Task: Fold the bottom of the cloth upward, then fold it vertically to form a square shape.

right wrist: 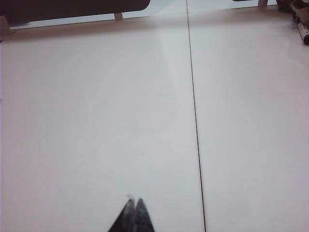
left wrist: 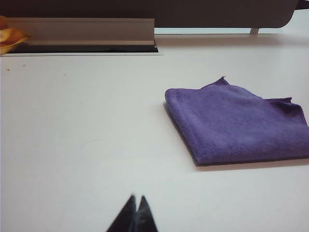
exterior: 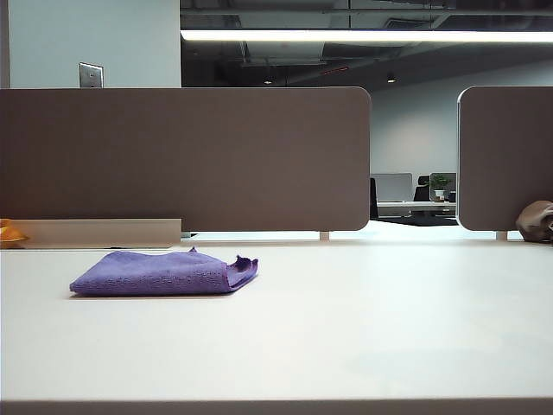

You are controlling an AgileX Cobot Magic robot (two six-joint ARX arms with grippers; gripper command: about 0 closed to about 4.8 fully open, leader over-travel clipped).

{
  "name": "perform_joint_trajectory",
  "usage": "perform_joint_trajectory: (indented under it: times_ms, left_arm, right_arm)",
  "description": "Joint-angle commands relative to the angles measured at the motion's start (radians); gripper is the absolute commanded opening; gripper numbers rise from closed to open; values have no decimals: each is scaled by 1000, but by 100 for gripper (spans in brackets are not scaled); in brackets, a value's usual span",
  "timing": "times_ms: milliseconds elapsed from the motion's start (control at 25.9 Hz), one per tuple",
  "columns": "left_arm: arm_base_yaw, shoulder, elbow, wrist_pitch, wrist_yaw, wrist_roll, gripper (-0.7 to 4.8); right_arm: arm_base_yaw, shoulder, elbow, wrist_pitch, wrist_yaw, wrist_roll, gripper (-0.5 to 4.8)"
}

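The purple cloth point(exterior: 164, 273) lies folded into a rough square on the white table point(exterior: 346, 328), left of the middle, with one corner curled up at its right side. In the left wrist view the cloth point(left wrist: 236, 123) rests flat, well ahead of my left gripper point(left wrist: 137, 197), whose dark fingertips are pressed together with nothing between them. My right gripper point(right wrist: 134, 199) is shut and empty over bare table, and the cloth is out of that view. Neither gripper shows in the exterior view.
Grey partition panels point(exterior: 186, 156) stand along the table's far edge. A metal cable tray point(left wrist: 82, 31) lies at the back left beside an orange object point(exterior: 10, 233). A brownish-grey lump point(exterior: 536, 221) sits far right. A seam point(right wrist: 194, 116) runs across the tabletop.
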Motion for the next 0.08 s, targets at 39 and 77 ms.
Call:
perform_joint_trajectory:
  times_ms: [39, 77]
  left_arm:
    - [-1, 1, 1, -3, -5, 4, -1]
    - [-1, 1, 1, -3, -5, 4, -1]
  right_arm:
    - [1, 0, 2, -7, 4, 1, 0]
    - [1, 0, 2, -7, 4, 1, 0]
